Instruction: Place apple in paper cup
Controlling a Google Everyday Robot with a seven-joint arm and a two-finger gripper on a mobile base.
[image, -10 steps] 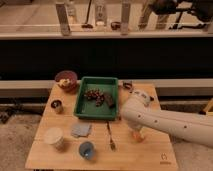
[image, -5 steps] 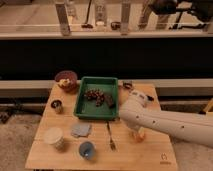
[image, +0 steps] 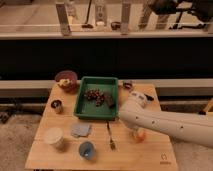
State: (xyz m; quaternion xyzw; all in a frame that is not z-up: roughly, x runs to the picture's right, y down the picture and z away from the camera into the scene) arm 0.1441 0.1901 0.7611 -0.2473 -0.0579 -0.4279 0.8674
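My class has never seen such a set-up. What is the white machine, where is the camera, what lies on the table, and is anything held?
The white tube is a robot arm reaching in from the right over a wooden table. One camera looks down from the front. On the table: a green tray with dark pieces, a bowl, a small dark can, a cream paper cup, a blue cup, a grey cloth and a fork. The gripper, the arm's two-finger hand, sits low under the arm beside the orange apple; it is open and not holding the apple.
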